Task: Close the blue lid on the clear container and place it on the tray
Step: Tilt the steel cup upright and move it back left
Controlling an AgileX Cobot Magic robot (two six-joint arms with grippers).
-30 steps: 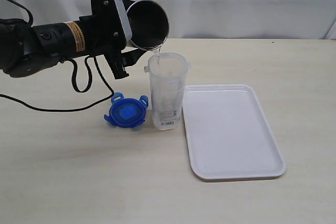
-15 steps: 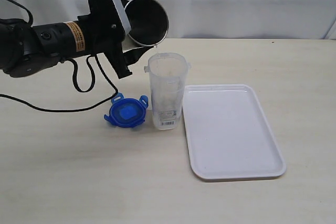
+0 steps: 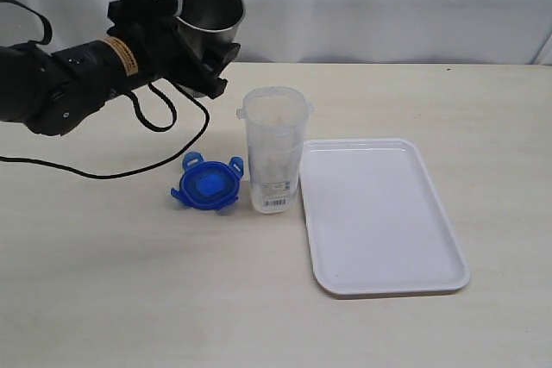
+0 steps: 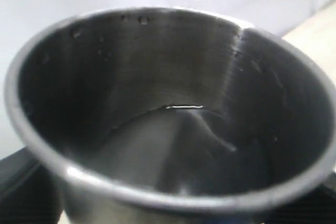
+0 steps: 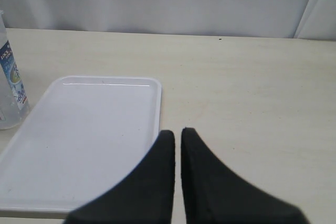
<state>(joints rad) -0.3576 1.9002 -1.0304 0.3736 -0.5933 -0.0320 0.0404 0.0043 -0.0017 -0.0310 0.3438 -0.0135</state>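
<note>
Two light, stiff, slick plastics: blue lid (image 3: 205, 185) flat on the table just beside the upright clear container (image 3: 274, 157) by the tray (image 3: 379, 213), probably best pinched at a flap; left gripper (image 3: 191, 47) spread round steel tumbler (image 3: 207, 8), right gripper (image 5: 177, 140) closed, empty.

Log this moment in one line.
left end effector: holds round steel tumbler aloft | round blue plastic lid: off, beside tall clear plastic container | right end effector: shut, near flat white plastic tray
</note>
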